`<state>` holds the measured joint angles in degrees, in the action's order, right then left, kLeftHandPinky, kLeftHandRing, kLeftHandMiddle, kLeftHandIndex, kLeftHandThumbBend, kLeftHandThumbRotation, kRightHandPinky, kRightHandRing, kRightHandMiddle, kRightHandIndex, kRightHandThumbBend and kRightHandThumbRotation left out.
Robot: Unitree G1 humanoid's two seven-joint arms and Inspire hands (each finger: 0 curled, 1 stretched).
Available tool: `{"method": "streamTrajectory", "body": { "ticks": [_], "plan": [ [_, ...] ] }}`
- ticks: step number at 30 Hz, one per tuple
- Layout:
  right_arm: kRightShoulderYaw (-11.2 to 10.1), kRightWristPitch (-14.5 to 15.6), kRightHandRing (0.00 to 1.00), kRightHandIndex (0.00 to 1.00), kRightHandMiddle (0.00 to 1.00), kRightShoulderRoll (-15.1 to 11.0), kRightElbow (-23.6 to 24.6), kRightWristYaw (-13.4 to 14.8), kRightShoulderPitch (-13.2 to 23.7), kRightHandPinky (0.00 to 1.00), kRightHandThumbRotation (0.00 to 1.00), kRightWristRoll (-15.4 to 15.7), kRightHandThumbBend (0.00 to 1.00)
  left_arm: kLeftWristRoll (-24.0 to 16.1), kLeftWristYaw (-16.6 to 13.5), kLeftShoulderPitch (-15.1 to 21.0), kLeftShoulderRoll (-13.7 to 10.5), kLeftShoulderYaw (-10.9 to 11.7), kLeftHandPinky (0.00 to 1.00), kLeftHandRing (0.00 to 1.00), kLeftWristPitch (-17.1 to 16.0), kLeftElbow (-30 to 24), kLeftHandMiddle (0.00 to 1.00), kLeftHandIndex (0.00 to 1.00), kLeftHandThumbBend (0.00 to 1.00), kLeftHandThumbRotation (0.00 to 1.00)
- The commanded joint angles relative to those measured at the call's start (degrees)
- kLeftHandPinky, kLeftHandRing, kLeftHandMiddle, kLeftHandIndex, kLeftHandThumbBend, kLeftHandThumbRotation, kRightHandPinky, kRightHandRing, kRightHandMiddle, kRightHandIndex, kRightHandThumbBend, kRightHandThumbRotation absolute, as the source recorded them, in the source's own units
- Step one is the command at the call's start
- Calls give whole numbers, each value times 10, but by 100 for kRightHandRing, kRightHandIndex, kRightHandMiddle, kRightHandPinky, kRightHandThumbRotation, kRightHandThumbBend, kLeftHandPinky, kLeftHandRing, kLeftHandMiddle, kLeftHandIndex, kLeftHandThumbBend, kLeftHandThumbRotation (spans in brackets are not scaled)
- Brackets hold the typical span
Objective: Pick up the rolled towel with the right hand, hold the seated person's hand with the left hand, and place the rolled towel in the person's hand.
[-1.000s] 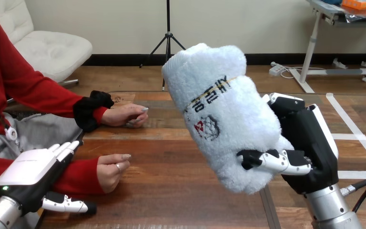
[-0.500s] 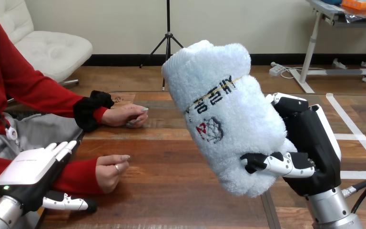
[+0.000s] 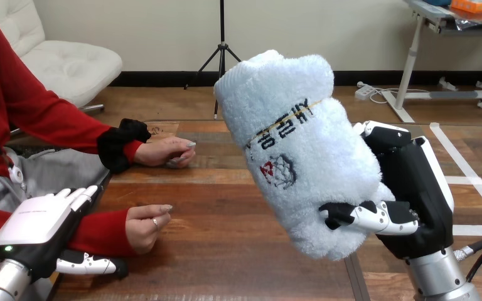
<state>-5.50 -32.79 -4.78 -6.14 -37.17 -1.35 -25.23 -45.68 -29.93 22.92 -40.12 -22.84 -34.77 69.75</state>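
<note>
Over the last second little has changed. Your right hand (image 3: 414, 194) has drifted slightly toward the worktop's right edge with the rolled towel (image 3: 295, 144), and the towel has barely turned. Your left hand (image 3: 34, 219) has stayed at the near left corner, easing back a touch. The person's nearer hand (image 3: 143, 224) and the person's farther hand (image 3: 163, 152) have not moved. In my judgement the pickup is done, and the hold and the hand-over are both still ahead.

Your right hand is closed round the towel. Its thumb (image 3: 367, 216) crosses the lower front of the roll, and its fingers are hidden behind it. The towel is up off the worktop (image 3: 226, 251), over the right half. It is tilted, with its upper end leaning toward the far left.

Your left hand is open, fingers straight and pointing toward the far side. It lies along the red sleeve (image 3: 97, 232) of the person's near forearm. You can't tell whether it touches the sleeve, and it grips nothing. The person's nearer hand rests near the left edge, loosely curled with its palm not showing, just ahead of your left fingertips. The farther hand rests further along that edge, well apart from both of your hands.

Your left hand needs to reach the nearer hand before the towel can go across.
</note>
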Motion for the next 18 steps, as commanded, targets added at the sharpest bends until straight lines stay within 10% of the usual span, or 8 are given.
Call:
{"method": "streamTrajectory", "body": {
  "ticks": [1, 18],
  "plan": [
    [-3, 2, 4, 9, 8, 1, 43, 7, 14, 0, 0, -20, 46, -4, -6, 32, 8, -14, 91, 91, 21, 13, 89, 92, 100, 64],
    [0, 15, 4, 9, 8, 3, 66, 24, 2, 0, 0, -16, 48, 5, -4, 38, 10, -22, 68, 71, 22, 18, 75, 79, 100, 47]
  ]
}}
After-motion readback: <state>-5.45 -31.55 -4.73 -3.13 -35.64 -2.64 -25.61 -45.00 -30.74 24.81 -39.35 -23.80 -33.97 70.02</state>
